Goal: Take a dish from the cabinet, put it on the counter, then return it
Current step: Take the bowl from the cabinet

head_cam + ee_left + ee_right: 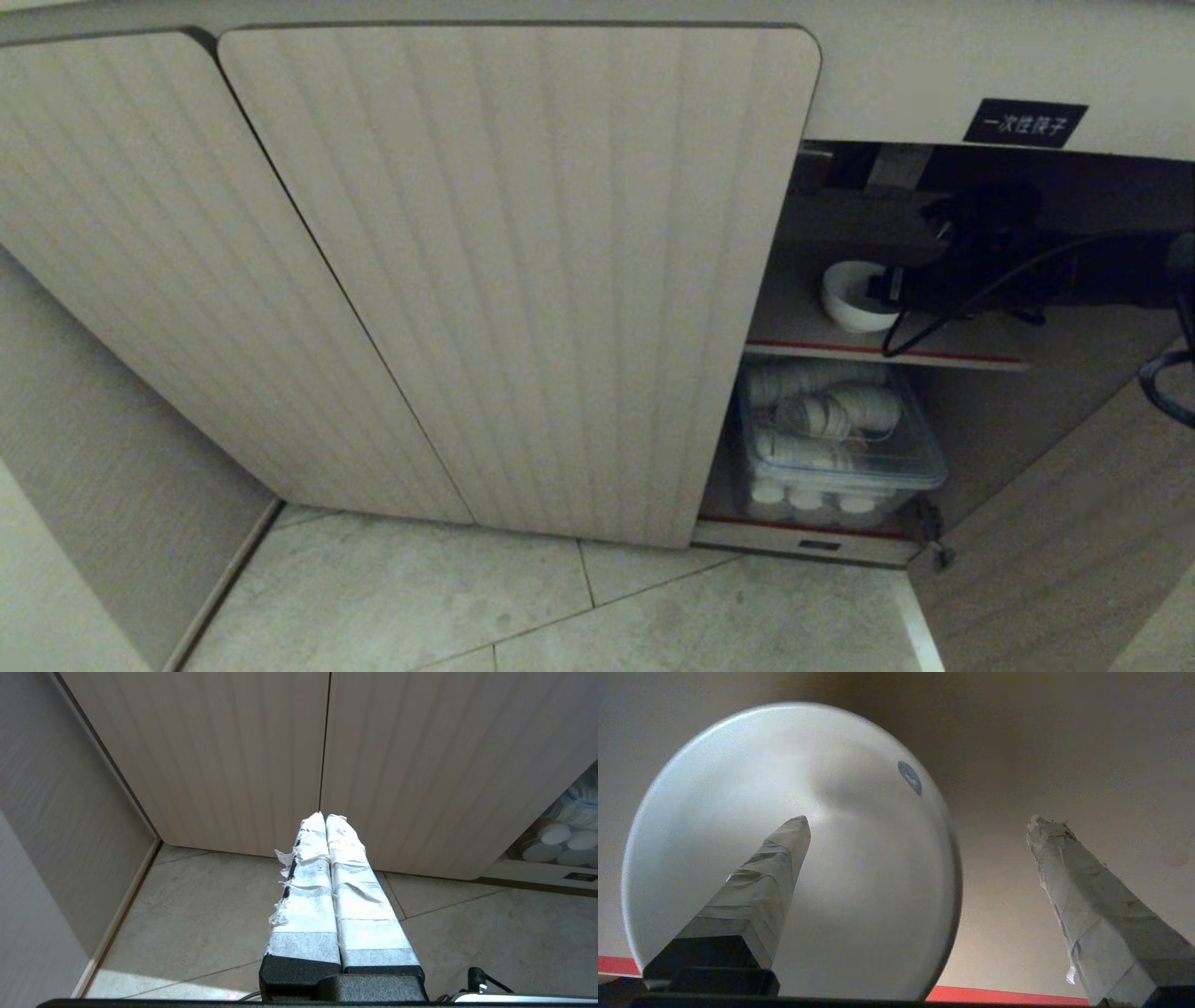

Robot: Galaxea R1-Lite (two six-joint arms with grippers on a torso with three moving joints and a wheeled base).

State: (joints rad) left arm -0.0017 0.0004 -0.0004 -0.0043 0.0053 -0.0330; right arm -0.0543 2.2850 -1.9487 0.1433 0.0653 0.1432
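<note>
The dish (845, 301) is a white bowl standing on the cabinet's (523, 280) upper, red-edged shelf (943, 356), behind the open right-hand doorway. My right gripper (883, 286) reaches into that shelf and stands open. In the right wrist view the dish (859, 882) is large, at the left. One taped finger (775, 868) lies over its hollow and the other finger (1087, 896) is outside, so its rim wall sits in the right gripper (920, 823). Neither finger presses the wall. My left gripper (325, 816) hangs shut and empty above the floor before the closed doors. The counter is out of view.
A clear plastic box (840, 439) of white cups and lids fills the lower shelf. The swung-open door (1074, 523) stands at the right. A black label (1025, 122) sits above the opening. Tiled floor (560, 607) lies in front, with a wall (75, 448) at the left.
</note>
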